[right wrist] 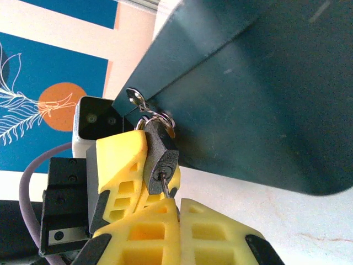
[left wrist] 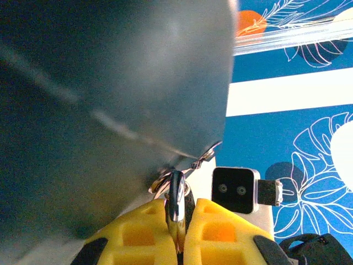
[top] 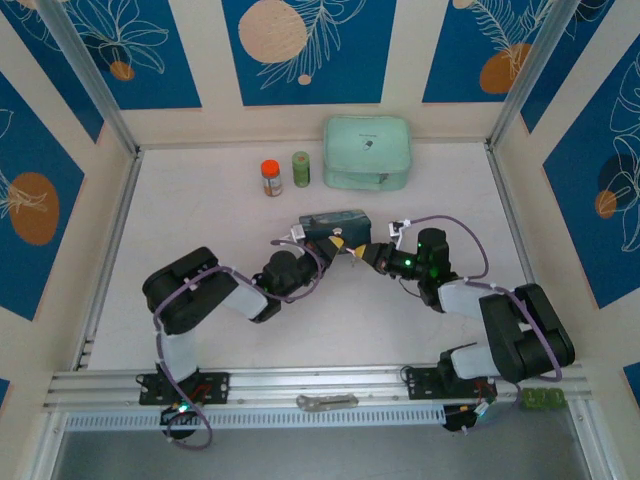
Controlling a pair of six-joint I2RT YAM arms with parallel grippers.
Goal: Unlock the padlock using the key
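Note:
The small dark padlock hangs by its thin shackle from a ring on the hasp of the blue tin. My left gripper is shut on the padlock body, whose narrow edge shows between the yellow pads. In the right wrist view the left fingers clamp the lock from the side. The thin silvery key sits in the keyhole, its head pinched by my right gripper, which is shut. From above, both grippers meet at the padlock just in front of the tin.
At the back stand a mint-green case, a green jar and an orange-lidded jar. A silvery tool lies on the front rail. Both arms reach inward across the middle of the table.

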